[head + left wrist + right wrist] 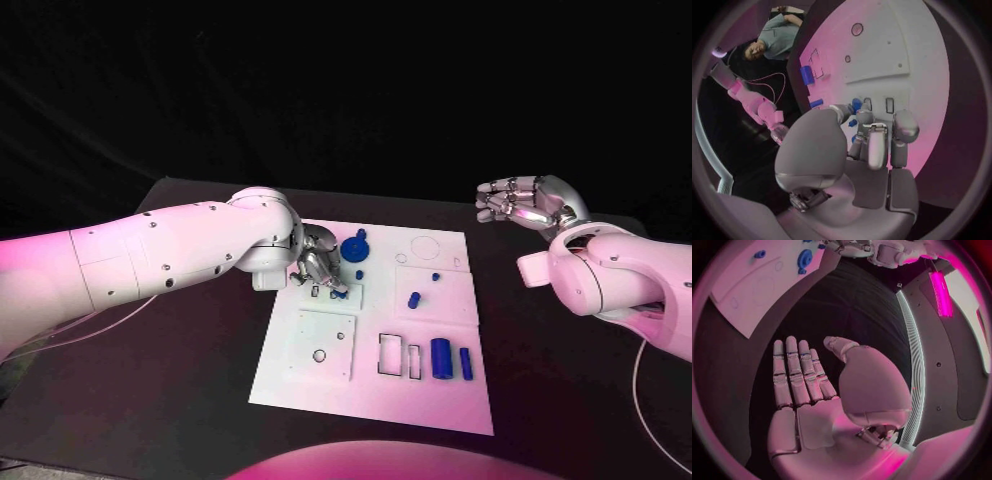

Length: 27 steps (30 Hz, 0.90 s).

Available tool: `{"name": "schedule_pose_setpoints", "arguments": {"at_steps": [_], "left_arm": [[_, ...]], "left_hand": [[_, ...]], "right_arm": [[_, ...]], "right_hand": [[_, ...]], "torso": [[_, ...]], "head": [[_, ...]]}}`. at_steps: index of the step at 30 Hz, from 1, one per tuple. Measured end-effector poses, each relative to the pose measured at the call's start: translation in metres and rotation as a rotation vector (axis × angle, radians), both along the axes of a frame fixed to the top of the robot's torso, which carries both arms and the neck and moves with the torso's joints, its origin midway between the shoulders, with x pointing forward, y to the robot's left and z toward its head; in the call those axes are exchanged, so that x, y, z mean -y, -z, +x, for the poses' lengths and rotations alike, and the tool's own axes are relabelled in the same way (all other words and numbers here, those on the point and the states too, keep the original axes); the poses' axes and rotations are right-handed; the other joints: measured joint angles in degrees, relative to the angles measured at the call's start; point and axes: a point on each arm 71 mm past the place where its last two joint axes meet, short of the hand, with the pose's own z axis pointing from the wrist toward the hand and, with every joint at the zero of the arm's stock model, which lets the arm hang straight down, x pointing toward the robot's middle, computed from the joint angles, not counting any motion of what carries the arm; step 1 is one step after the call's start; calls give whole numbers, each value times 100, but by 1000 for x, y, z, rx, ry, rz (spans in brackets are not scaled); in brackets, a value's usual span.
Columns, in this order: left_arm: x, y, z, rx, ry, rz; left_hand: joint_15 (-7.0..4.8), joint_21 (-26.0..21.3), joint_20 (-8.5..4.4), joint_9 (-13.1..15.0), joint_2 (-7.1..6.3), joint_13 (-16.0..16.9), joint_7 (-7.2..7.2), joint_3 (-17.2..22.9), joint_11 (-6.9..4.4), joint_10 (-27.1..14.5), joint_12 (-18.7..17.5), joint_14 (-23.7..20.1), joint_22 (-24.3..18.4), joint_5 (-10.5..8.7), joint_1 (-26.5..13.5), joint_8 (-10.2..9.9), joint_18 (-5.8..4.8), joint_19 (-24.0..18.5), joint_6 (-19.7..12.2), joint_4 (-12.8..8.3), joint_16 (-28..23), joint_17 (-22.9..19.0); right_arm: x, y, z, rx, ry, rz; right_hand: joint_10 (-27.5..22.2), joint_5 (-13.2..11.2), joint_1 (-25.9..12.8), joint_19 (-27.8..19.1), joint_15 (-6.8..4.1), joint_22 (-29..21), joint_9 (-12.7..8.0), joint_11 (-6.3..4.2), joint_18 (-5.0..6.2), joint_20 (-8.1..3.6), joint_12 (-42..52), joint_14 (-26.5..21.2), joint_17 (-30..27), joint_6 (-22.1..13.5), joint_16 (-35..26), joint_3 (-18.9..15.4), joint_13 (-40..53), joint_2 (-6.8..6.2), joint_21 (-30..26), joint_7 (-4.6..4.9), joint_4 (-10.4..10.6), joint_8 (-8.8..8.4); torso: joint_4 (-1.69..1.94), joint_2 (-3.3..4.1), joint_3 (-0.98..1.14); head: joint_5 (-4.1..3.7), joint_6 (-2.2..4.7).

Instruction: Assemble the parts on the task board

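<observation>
Several parts (440, 358) lie loose on the board (433, 405), so assembly looks far from complete. Two blue cylinders rest near the board's near edge, long axes pointing away from the robot; a gear (356, 246) sits at the far side. Left hand (320, 266) is over the board's far-left area, fingers curled around a small blue part (856, 105); the grip looks like a pinch. Right hand (522, 204) hovers off the board, fingers slightly curled and close together, holding nothing.
</observation>
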Motion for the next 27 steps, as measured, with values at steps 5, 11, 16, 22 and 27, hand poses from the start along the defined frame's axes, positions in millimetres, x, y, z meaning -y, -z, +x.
{"name": "schedule_pose_setpoints", "arguments": {"at_steps": [5, 11, 16, 22, 27], "left_arm": [[-4, 0, 1, -2, -22, -15], [-9, -2, -1, -2, -61, -51], [-13, -4, -2, 3, -98, -82], [-14, -6, -5, 24, -121, -98], [-15, -4, -7, 49, -122, -88]], "left_hand": [[0, 38, -21, 0, -160, 33, 0, 238, -10, 67, 31, 0, 51, 0, -161, 193, 0, 21, 0, -10, 23, 0], [-6, 129, -45, 0, -352, 178, -5, 498, -49, 257, 133, 6, 229, 73, -357, 274, -91, 169, 20, -159, 61, 0], [-43, 176, -82, 1, -443, 281, -46, 498, -83, 390, 199, 1, 325, 355, -573, 274, -91, 248, 152, -159, 84, 0], [-85, 239, -143, 507, -543, 551, -103, 499, -134, 563, 381, 1, 491, 851, -848, 350, -91, 369, 250, -161, 111, 0], [-85, 265, -143, 560, -542, 585, -103, 499, -134, 601, 412, 1, 501, 883, -894, 390, -90, 369, 289, -161, 111, 0]], "right_arm": [[0, 1, 0, -6, 0, 0], [1, 2, -1, -9, 1, 0], [2, 2, -1, -10, 1, 1], [4, 2, -1, -12, 2, 3], [4, 2, -1, -12, 3, 6]], "right_hand": [[0, 0, 0, 0, 0, -6, 0, 0, 0, 0, 0, 0, -4, 0, 0, -11, 0, 0, 0, 0, 11, 0], [0, 0, 0, -1, 1, -8, 1, 0, 0, 1, 0, -1, -4, 0, 0, -16, 0, 0, 0, 0, 16, 0], [-18, 0, 0, -20, 21, -21, 1, -15, 0, 21, 0, -21, -11, -21, 0, -32, 0, 0, -21, -21, 32, 0], [-37, 101, -54, -20, 20, -41, 1, 4, 0, 21, 38, -62, -23, -20, 0, -88, 1, 9, -34, -21, 56, 0], [-82, 209, -108, -20, 20, -66, 1, 0, 0, 21, 67, -62, -33, -20, 0, -112, 1, 2, -58, -20, 80, 0]], "torso": [[-2, 0, 0], [1, 0, 2], [7, 0, 5], [12, -3, 10], [12, -4, 10]], "head": [[3, 10], [7, 24], [13, 9], [32, -48], [54, -65]]}}
